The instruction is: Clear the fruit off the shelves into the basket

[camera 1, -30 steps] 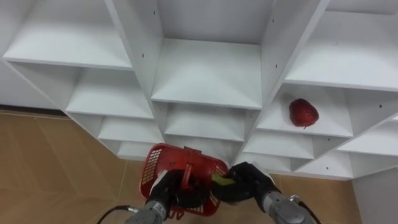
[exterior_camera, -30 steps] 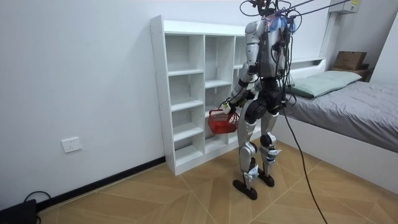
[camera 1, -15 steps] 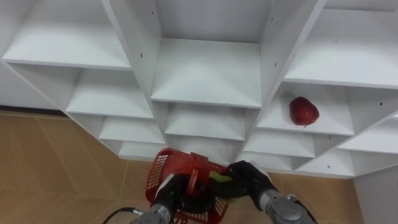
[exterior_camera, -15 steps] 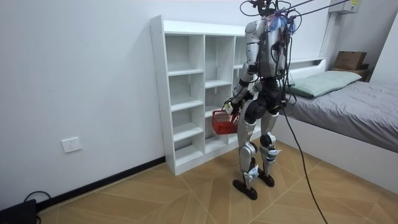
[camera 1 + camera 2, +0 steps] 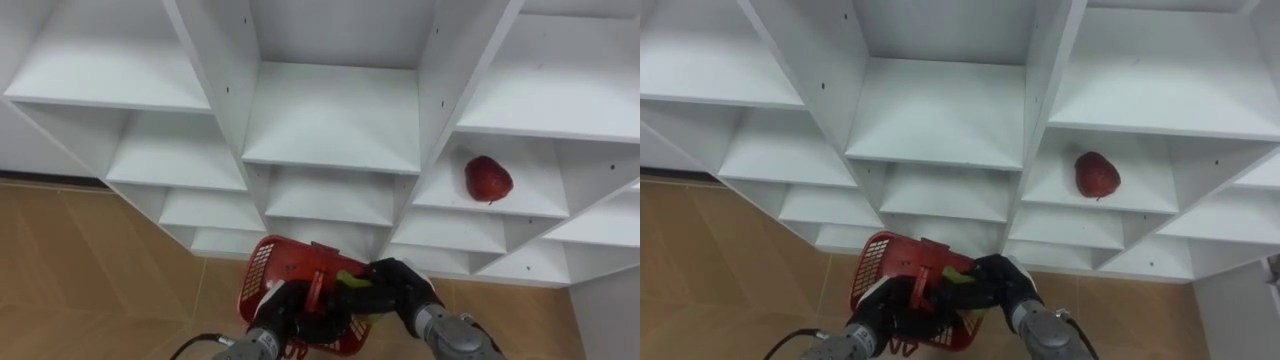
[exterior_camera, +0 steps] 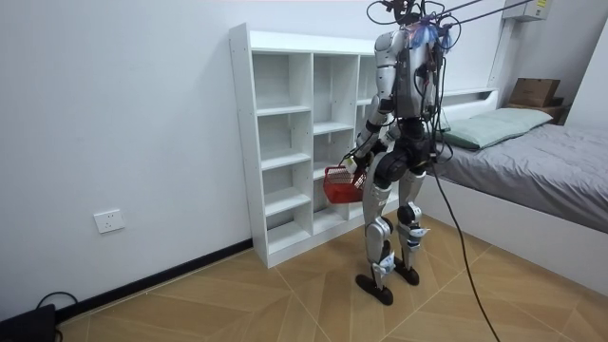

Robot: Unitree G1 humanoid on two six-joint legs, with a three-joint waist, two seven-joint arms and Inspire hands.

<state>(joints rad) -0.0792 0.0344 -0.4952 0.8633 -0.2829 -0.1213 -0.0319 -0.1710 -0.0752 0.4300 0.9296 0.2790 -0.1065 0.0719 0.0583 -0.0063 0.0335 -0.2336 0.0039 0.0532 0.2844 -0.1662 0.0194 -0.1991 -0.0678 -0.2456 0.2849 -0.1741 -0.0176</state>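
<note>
A red plastic basket hangs low in front of the white closet, with my left hand shut on its upright handle. My right hand is curled round a green fruit and holds it over the basket's right rim. A red fruit lies on a shelf in the closet's right column, above and to the right of both hands. In the room view I stand facing the closet with the basket at hip height.
The closet's other compartments hold nothing. Wooden floor lies below the shelves. A bed stands behind me at the room view's right, and a wall socket sits low at that view's left.
The basket has shifted a little right and closer to the right hand. The right hand has barely moved and still holds the green fruit over the basket's rim.
</note>
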